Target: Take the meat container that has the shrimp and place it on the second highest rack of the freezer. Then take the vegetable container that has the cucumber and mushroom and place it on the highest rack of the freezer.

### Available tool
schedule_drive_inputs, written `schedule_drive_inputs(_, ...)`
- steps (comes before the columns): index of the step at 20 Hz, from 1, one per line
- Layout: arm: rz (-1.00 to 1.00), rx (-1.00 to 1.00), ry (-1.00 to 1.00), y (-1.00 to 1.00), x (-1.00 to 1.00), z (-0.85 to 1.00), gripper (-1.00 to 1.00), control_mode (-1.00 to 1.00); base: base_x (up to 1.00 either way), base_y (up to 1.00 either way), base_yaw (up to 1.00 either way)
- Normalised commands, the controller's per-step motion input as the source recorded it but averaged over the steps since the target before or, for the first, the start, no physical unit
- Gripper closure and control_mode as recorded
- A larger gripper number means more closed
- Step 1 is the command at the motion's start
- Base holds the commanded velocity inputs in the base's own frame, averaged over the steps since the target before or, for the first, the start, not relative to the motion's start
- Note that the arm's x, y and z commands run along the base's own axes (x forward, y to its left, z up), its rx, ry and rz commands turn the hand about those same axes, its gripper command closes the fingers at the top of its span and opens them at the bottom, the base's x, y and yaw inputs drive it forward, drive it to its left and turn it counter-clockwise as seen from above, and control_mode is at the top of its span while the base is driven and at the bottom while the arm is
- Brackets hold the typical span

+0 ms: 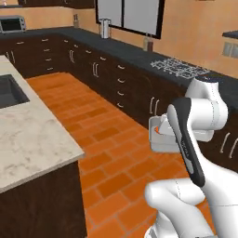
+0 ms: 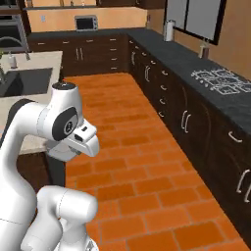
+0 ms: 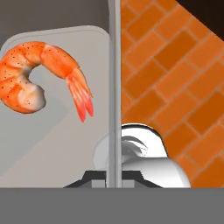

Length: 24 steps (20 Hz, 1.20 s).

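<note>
a white robot arm carries a small shallow rectangular grey see-through plastic tray (image 1: 160, 137) above an orange brick kitchen floor (image 1: 107, 153), with dark wooden cabinets (image 1: 111, 76) under a black counter well beyond it. the two-finger pincer (image 3: 114, 177) is clamped together on the tray's flared rim, which runs straight up from the fingertips in the hand view. inside the tray, up and to the left of the pincer, lies one small curled orange-red shrimp (image 3: 39, 76), loose on the flat bottom. to the right of the pincer there are the floor and the robot's own white base below. this looks like the carrying stage, tray lifted and not yet at the freezer. because the hold is on one edge alone, the tray may sag or swing, so it seems wise to keep it level, travel slowly, avoid sudden turns, and watch that the shrimp does not slide toward the rim.
</note>
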Motion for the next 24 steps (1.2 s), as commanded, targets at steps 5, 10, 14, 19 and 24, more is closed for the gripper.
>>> schedule_drive_inputs(5,0.0,0.0,0.0,0.0,0.0,0.0,1.0,1.0,0.25,0.0,0.97)
schedule_drive_inputs(10,0.0,0.0,0.0,0.0,0.0,0.0,1.0,1.0,0.27,0.0,0.96)
schedule_drive_inputs(14,0.0,0.0,0.0,0.0,0.0,0.0,1.0,1.0,0.29,0.0,0.96)
schedule_drive_inputs(19,0.0,0.0,0.0,0.0,0.0,0.0,1.0,1.0,0.35,0.0,0.94)
schedule_drive_inputs(24,0.0,0.0,0.0,0.0,0.0,0.0,1.0,1.0,0.55,-0.18,0.83)
